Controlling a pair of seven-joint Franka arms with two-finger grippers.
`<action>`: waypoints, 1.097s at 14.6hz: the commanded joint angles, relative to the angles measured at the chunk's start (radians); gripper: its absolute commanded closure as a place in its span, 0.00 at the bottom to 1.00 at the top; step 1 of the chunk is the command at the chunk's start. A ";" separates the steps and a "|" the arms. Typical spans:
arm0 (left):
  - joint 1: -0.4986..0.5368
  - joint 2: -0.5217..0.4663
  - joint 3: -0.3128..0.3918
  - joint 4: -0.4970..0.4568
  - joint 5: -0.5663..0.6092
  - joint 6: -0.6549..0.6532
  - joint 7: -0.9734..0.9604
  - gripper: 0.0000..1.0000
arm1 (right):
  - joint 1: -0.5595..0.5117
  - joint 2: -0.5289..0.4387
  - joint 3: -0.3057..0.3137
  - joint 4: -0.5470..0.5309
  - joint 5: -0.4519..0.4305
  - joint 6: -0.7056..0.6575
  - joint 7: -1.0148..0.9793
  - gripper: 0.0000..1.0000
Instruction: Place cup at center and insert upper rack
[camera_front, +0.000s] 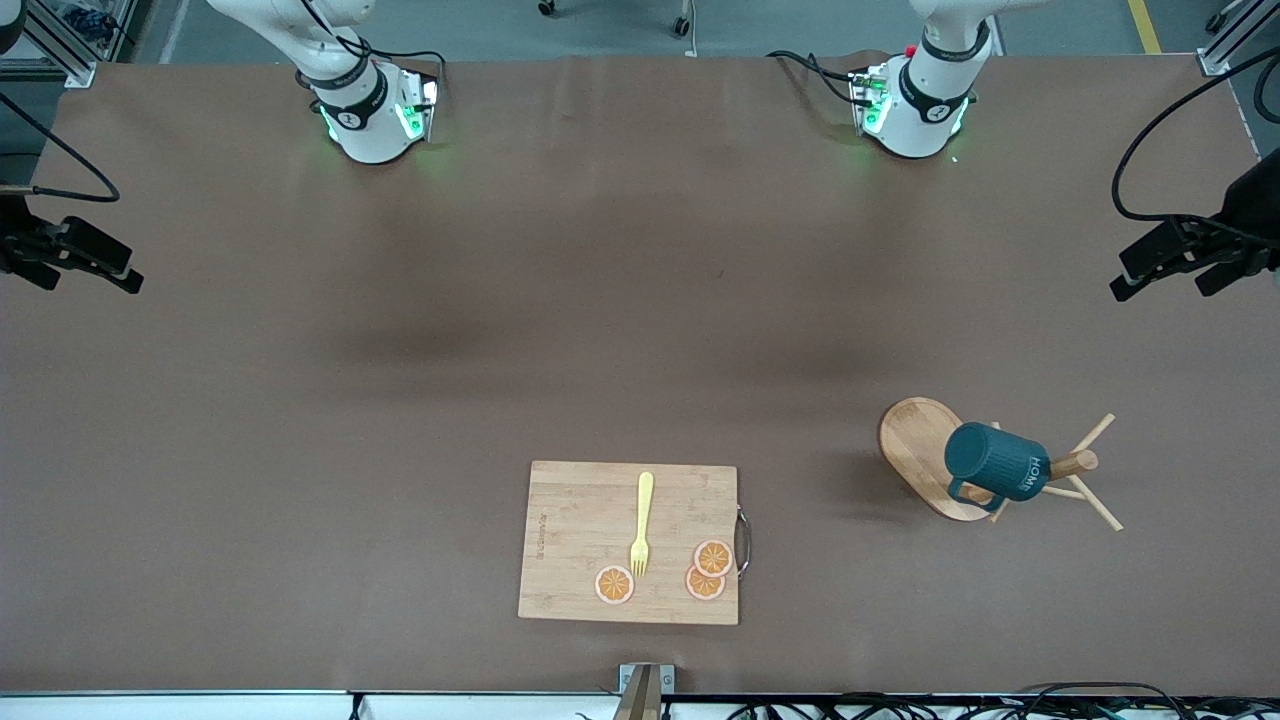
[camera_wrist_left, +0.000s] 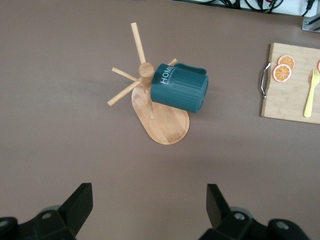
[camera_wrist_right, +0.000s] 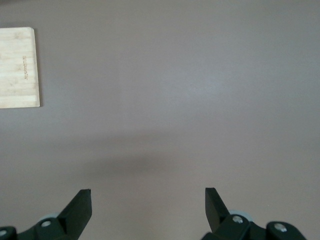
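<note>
- Right hand (camera_front: 70, 262) hung over bare bench (camera_front: 400, 400) at the right arm's end, at the edge of the front view; fingers (camera_wrist_right: 77, 210) spread wide, nothing between them.
- Wooden cutting board (camera_front: 630, 542) lay flat near the front-camera edge of the bench, about midway between the two ends.
- On the board: yellow fork (camera_front: 642, 523) lengthwise, tines toward the front camera; one orange slice (camera_front: 614, 585) beside the tines, toward the right arm's end; two more orange slices (camera_front: 709, 569) overlapping at the board's corner toward the left arm's end.
- Metal handle (camera_front: 743, 541) fixed on the board's edge facing the left arm's end.
- Upper rack (camera_front: 925, 455) stood upright on its oval base toward the left arm's end of the bench, well apart from the board; thin pegs radiating from the round post.
- Cup (camera_front: 997, 462) hung on the rack, tilted on its side over the base, "HOME" lettering at the post end, handle toward the front camera.
- Same pair seen from the left wrist: cup (camera_wrist_left: 180, 87) against the post of the rack (camera_wrist_left: 165, 122).
- Left hand (camera_front: 1190, 260) hung over bare bench at the left arm's end, at the edge of the front view; fingers (camera_wrist_left: 77, 207) wide apart, holding nothing.
</note>
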 joint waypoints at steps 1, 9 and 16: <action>-0.073 -0.024 0.050 -0.006 0.021 -0.011 0.008 0.00 | -0.002 -0.079 0.000 -0.089 -0.016 0.013 -0.028 0.00; -0.115 -0.024 0.099 -0.002 0.021 -0.010 0.016 0.00 | -0.002 -0.087 0.001 -0.101 -0.016 0.024 -0.015 0.00; -0.115 -0.022 0.096 -0.001 0.023 -0.008 0.019 0.00 | -0.012 -0.084 0.001 -0.092 -0.019 0.023 -0.021 0.00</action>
